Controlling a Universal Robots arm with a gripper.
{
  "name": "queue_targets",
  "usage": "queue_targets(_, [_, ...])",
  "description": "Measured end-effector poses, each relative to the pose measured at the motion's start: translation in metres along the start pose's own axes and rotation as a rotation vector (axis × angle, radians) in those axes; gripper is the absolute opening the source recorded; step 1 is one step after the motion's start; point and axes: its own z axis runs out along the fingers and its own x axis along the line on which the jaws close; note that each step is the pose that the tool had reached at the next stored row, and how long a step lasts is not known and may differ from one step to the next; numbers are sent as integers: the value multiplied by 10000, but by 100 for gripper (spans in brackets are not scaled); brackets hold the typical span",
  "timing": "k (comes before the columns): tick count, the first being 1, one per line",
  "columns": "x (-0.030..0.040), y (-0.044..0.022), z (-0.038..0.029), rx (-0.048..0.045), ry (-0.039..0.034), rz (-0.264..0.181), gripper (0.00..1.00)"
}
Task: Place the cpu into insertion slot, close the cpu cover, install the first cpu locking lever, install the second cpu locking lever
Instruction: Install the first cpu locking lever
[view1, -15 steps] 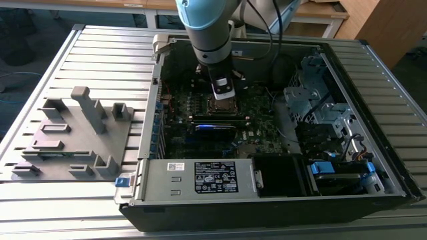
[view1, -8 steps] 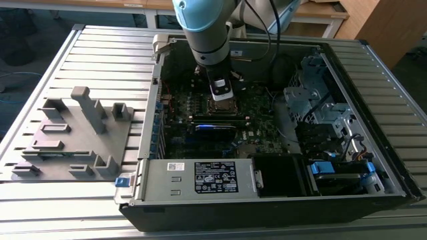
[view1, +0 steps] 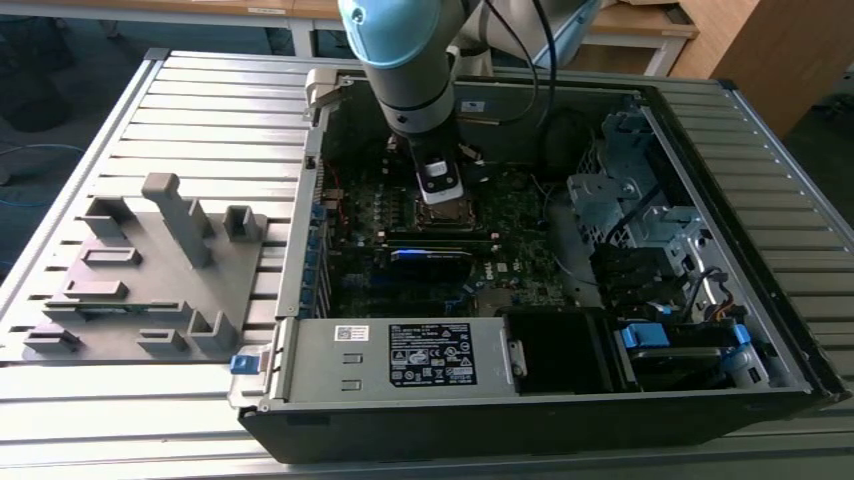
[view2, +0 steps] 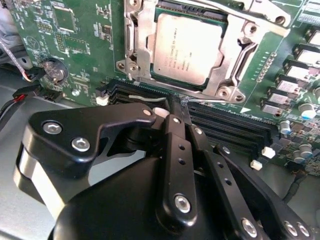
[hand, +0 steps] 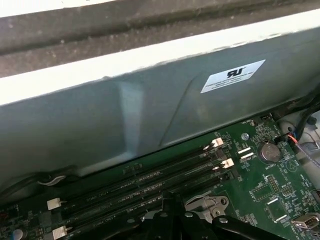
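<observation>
Cpu (view2: 187, 47) lies under the lowered cpu cover (view2: 142, 52); gripper (view2: 179, 103), fingers closed together with nothing seen held, just at its 12 o'clock in the exterior view.

Soft, even light falls on the slatted table (view1: 200, 100) in the exterior view, while the inside of the computer case (view1: 561, 420) is left in shadow. Mild glare is caught on the cpu (view2: 187, 47) in the second wrist view. A pale reflection streaks the softly focused grey metal wall (hand: 150, 100) in the first wrist view.
</observation>
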Motion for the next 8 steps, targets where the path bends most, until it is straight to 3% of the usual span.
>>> queue_targets(8, [54,-21,-9,-29,-51,-41,10])
